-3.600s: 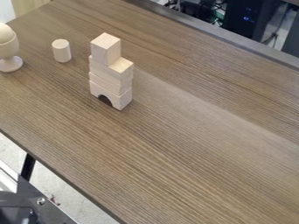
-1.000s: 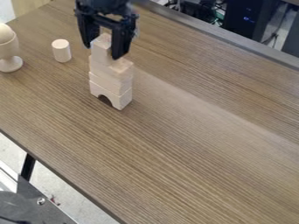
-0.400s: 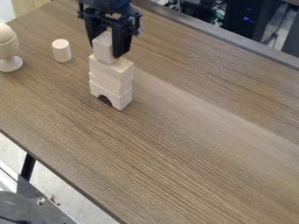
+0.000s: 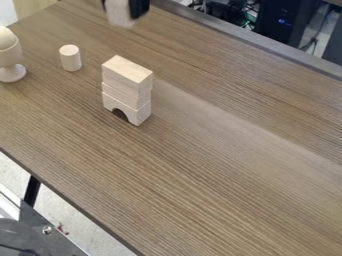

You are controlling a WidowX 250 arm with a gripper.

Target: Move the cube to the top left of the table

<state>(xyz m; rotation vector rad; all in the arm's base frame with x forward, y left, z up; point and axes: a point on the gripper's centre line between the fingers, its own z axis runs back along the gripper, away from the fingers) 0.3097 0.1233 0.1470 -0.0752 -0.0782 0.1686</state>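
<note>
Shows pale beige on block stack (image 4: 127, 87); cream on cylinder (image 4: 71, 58) nearby; streaky brown grain on table (image 4: 220, 165) beneath; black on gripper (image 4: 122, 11) beyond.

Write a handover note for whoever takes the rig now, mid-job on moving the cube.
Gripper: shut on the cube, held up at the top edge of the view.
Stack: the arch block is at the bottom with flat blocks on it, upright on the table.
Nearby: a small cylinder and a wooden cup shape stand toward the upper left.
Done: cube is off the stack.
Left: set it down at the table's top left and release.
</note>
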